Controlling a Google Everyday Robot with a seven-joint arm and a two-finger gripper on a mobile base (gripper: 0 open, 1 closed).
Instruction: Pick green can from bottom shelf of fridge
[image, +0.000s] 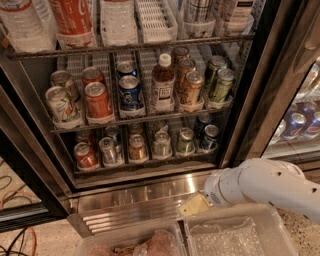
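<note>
The green can stands upright on the bottom shelf of the fridge, second from the right in the front row. A dark blue can is on its right and a silver can on its left. My gripper shows as a pale yellowish tip on the white arm. It hangs in front of the ribbed steel base, below the can and outside the fridge, touching nothing.
The rack above holds a brown bottle and tall olive cans. Two clear plastic bins sit at the bottom edge, under the arm. A second glass door with blue cans is at the right. Cables lie at the left.
</note>
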